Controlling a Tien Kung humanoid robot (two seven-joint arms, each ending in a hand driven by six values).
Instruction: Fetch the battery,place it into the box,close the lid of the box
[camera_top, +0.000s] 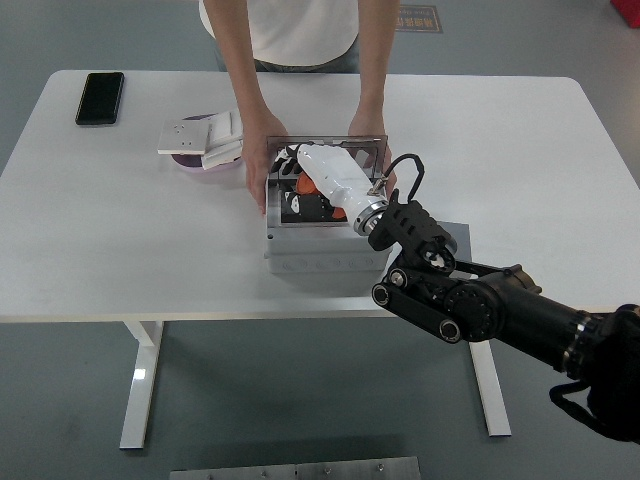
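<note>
Right hand (300, 170) reaches down into the open grey box (325, 250) mid-worktop (120, 250), over an orange battery (309, 186) inside; finger state can't tell. Person's two hands (262, 170) brace the box's left and far-right sides. Phone (100, 97) far left.

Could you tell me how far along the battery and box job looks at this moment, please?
The fetch looks done: the right hand reaches inside the open grey box, beside something orange that may be the battery; its grip is hidden. Placing is in hand, with a person's hands steadying the box at both sides. Still left: withdrawing and closing the clear lid, which stands raised at the back.
</note>
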